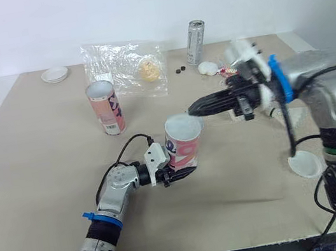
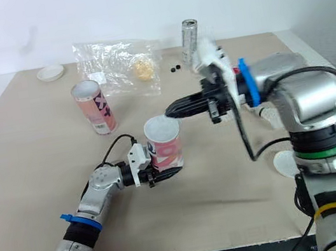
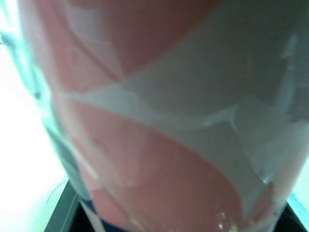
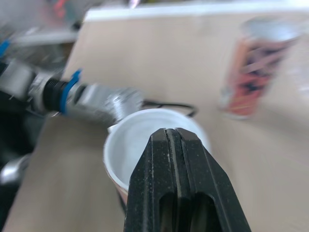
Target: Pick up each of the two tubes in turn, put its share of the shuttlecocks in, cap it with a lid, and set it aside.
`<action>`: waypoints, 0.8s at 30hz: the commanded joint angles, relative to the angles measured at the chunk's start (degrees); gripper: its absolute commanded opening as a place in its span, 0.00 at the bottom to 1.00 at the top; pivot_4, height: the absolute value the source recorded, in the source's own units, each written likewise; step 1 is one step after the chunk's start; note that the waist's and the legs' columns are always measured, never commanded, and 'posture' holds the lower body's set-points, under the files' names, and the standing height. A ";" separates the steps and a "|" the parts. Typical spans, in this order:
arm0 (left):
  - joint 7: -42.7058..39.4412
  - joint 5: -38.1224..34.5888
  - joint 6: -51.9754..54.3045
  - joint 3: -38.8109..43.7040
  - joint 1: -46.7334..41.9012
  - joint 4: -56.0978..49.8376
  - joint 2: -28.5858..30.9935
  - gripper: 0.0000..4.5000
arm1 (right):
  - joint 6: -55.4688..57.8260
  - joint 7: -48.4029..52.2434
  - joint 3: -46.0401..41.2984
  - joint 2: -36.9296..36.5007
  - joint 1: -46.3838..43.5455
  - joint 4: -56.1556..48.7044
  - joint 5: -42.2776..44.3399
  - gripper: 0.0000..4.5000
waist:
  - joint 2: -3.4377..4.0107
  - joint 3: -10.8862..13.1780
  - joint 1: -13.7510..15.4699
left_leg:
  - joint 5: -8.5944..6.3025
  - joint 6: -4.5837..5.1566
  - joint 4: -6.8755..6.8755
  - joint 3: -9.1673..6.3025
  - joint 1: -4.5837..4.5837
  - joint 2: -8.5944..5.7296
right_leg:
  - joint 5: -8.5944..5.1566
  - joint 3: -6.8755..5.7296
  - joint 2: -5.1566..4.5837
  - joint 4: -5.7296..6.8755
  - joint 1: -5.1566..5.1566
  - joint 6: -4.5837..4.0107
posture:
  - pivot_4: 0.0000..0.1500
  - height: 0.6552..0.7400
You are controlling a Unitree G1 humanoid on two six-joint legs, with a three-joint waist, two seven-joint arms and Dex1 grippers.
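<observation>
My left gripper [image 1: 183, 163] is shut on a pink-and-white tube [image 1: 185, 137], holding it upright by its lower part near the table's middle. The tube's mouth [image 4: 145, 140] is open and white inside. My right gripper [image 1: 190, 110] is shut with nothing between its fingers. It reaches in from the right, with its tips just over the tube's rim. The second tube [image 1: 105, 107] stands open at the back left. A white lid [image 1: 305, 164] lies at the right, another lid [image 1: 55, 74] at the far back left. A white shuttlecock [image 1: 209, 68] lies at the right.
A crumpled clear plastic bag [image 1: 123, 68] lies at the back centre. A tall silver can [image 1: 195, 42] stands beside it, with two small dark bits [image 1: 179, 69] in front. The table's right edge runs well away from the right lid.
</observation>
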 commanded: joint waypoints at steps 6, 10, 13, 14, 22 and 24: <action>-1.68 0.17 -0.13 -0.51 -0.36 0.30 1.33 0.71 | -7.03 -10.28 -12.34 1.49 19.11 -9.86 3.57 0.14 | -0.08 0.39 0.47 | -0.03 0.01 0.05 -0.01 0.13 -0.01 | -0.04 -0.01 0.00 -0.01 0.19 0.03 | 1.00 1.00; -2.83 -0.39 -0.50 -0.51 -0.26 -0.55 1.74 1.00 | -15.41 -11.25 -11.40 1.40 28.38 -9.77 0.52 0.47 | -0.08 0.53 0.60 | -0.04 0.01 0.08 -0.14 0.32 -0.02 | -0.07 -0.07 0.04 0.00 0.44 0.03 | 1.00 1.00; -3.80 -0.76 -0.51 -0.75 0.21 -1.77 2.28 1.00 | -22.18 -11.25 -9.36 2.57 35.02 -9.29 -1.19 0.77 | -0.08 0.61 0.74 | -0.05 0.00 0.11 -0.17 0.32 -0.02 | -0.12 -0.10 0.04 -0.02 0.48 0.03 | 1.00 1.00; -4.14 -0.82 -0.72 -0.84 0.35 -2.09 2.53 1.00 | -23.56 -11.39 -8.64 2.87 36.04 -9.05 -1.44 0.92 | -0.06 0.62 0.69 | -0.05 0.00 0.11 -0.14 0.31 -0.05 | -0.12 -0.06 0.02 -0.01 0.48 0.06 | 1.00 1.00; -7.02 -2.35 -1.00 0.51 0.74 -4.74 5.68 1.00 | -31.22 -11.62 -2.07 5.50 38.66 -4.93 -3.13 0.98 | -0.11 0.72 0.57 | -0.05 -0.01 0.12 -0.19 0.35 -0.02 | -0.09 -0.09 0.06 0.00 0.49 0.04 | 1.00 1.00; -7.73 -2.52 -1.43 0.87 1.16 -5.71 7.12 1.00 | -33.23 -11.50 -0.69 6.17 38.57 -3.25 -3.88 0.98 | -0.10 0.74 0.65 | -0.05 -0.01 0.13 -0.18 0.32 -0.03 | -0.10 -0.08 0.05 -0.01 0.49 0.05 | 1.00 1.00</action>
